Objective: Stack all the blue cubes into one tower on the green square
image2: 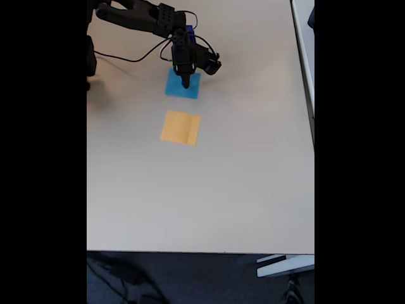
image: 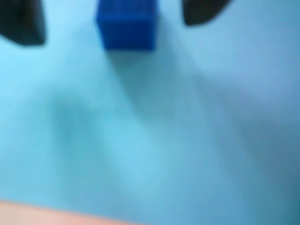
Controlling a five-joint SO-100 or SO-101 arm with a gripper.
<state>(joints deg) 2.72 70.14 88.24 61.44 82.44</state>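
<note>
In the wrist view one blue cube (image: 126,24) sits on a light-blue square (image: 150,131), blurred by closeness. My gripper (image: 114,23) is open, with a dark fingertip (image: 21,23) to the cube's left and the other (image: 204,11) to its right. A gap shows on each side, so neither finger touches the cube. In the fixed view the arm reaches from the top left, and the gripper (image2: 185,82) points down onto the light-blue square (image2: 174,88); the cube is hidden under it there. Only a sliver of the green square shows behind the light-blue one.
An orange square (image2: 180,127) lies flat just below the light-blue one in the fixed view. The beige table (image2: 202,190) spreads wide toward the front edge. Black cables (image2: 136,58) trail beside the arm at the top left.
</note>
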